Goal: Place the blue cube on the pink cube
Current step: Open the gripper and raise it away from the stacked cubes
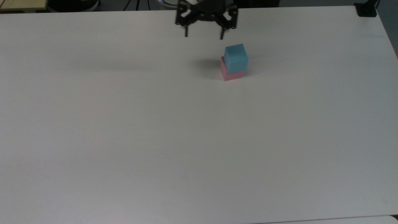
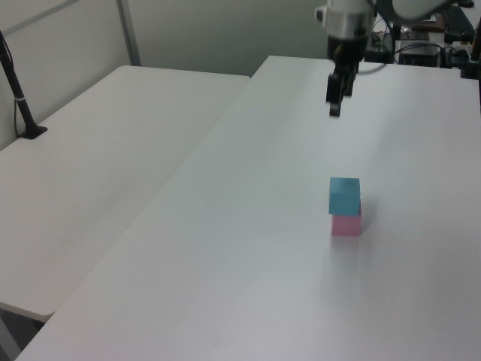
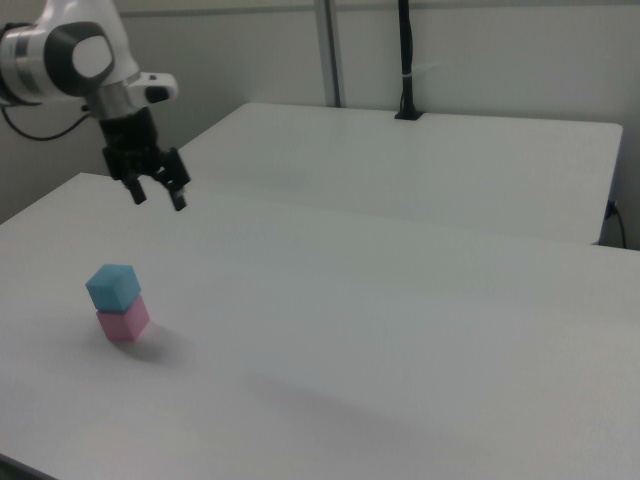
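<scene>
A broad white table (image 1: 199, 140) spreads across the top view. In the left view, a second white table (image 2: 113, 165) stands alongside it at the frame's left, with a black post (image 2: 19, 98) clamped at its far edge. Pale partition walls (image 3: 480, 50) with a grey upright (image 3: 328, 50) close off the back of the right view.

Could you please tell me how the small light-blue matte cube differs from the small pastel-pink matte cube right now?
The small light-blue matte cube is cyan; the small pastel-pink matte cube is pink. The blue cube sits on top, touching no table; the pink cube rests on the white table beneath it. The blue cube is turned slightly askew of the pink one. Both look alike in size and shape.
</scene>
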